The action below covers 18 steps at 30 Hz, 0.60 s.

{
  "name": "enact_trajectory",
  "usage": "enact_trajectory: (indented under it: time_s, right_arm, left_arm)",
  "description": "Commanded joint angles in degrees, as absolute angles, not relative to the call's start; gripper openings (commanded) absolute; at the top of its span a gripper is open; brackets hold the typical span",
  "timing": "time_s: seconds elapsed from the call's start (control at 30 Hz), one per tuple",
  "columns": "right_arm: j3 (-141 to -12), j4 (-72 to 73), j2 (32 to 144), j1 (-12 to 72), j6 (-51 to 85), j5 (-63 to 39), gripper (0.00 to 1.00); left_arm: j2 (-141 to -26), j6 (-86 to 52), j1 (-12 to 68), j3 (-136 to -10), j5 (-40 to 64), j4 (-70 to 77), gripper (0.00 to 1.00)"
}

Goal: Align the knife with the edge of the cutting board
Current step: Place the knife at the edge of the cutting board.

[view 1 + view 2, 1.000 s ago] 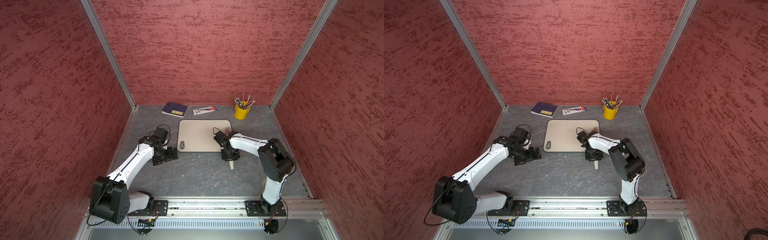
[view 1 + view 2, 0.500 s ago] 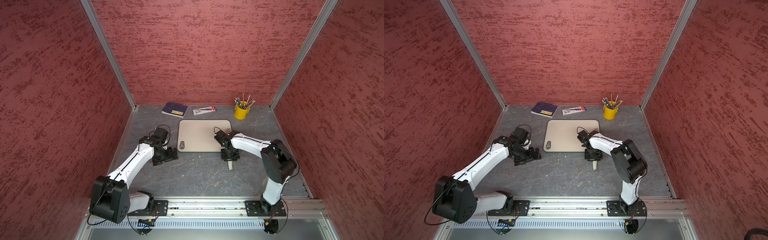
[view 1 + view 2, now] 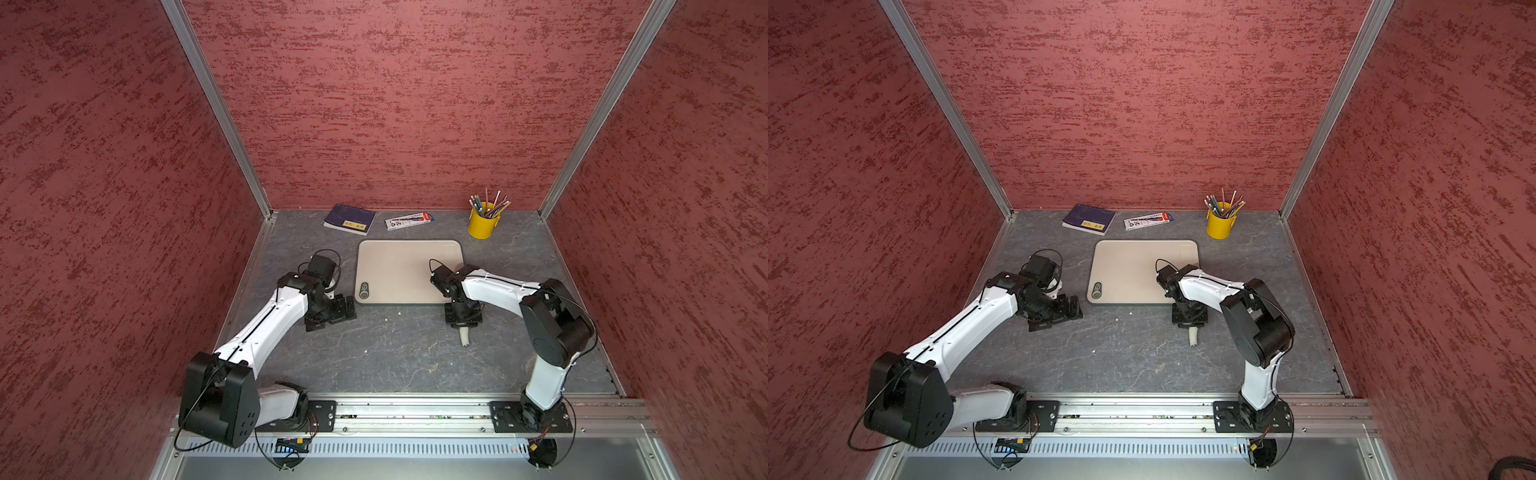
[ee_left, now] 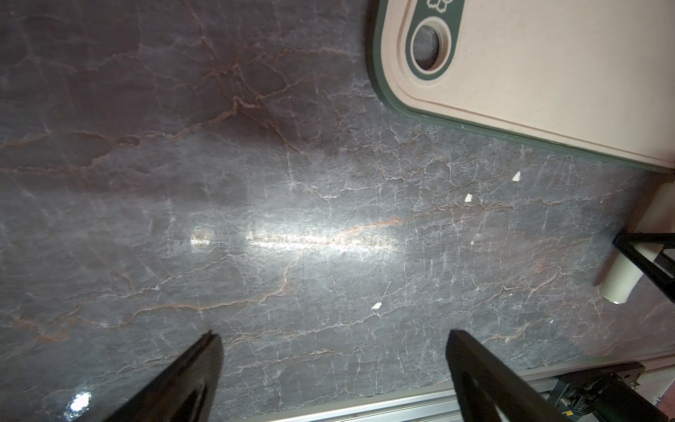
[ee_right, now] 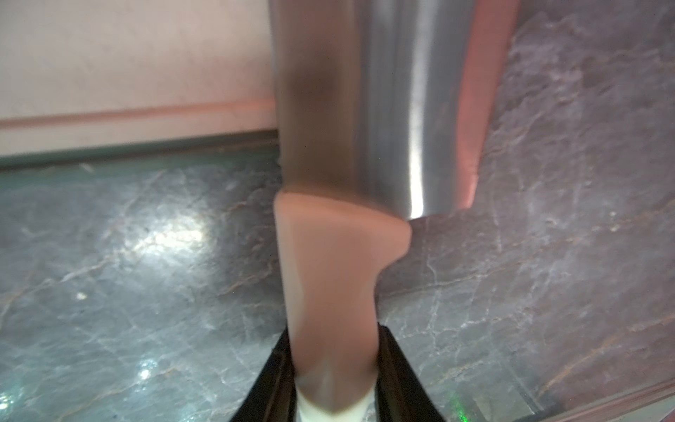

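knife [image 5: 339, 226] | step: aligning, handle pinched in right tool [image 5: 334, 365], blade crossing near edge of cutting board [image 3: 399, 270] | left tool [image 4: 332, 332] spread | next: probably square, lower

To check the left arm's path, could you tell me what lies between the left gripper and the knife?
Only bare tabletop with small white flecks lies between the left gripper and the knife, as the left wrist view shows.

The hand [image 5: 334, 350] clamps the knife [image 5: 347, 182] by its pale handle, a black finger pressed on each side. The broad steel blade, blurred, reaches away from the hand and crosses the board's [image 5: 128, 73] dark-rimmed edge roughly square to it. One long side of the blade lies over the grey veined counter [image 5: 128, 274].
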<state>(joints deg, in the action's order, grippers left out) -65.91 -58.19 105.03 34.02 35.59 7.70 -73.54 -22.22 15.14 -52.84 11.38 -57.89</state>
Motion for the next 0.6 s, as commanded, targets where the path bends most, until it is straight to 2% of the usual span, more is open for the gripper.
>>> enact_trajectory:
  time_s: [0.0,0.57]
  right_arm:
    - [-65.06,-57.63,104.23,33.84,36.25,7.92,0.0]
    - [-66.49,-58.12,104.77,33.39,36.22,6.8,0.0]
  left_arm:
    - [-72.42,-22.07,15.56,-53.16,10.59,-58.0,1.0]
    - [-72.48,-22.11,15.64,-53.19,10.41,-57.93,1.0]
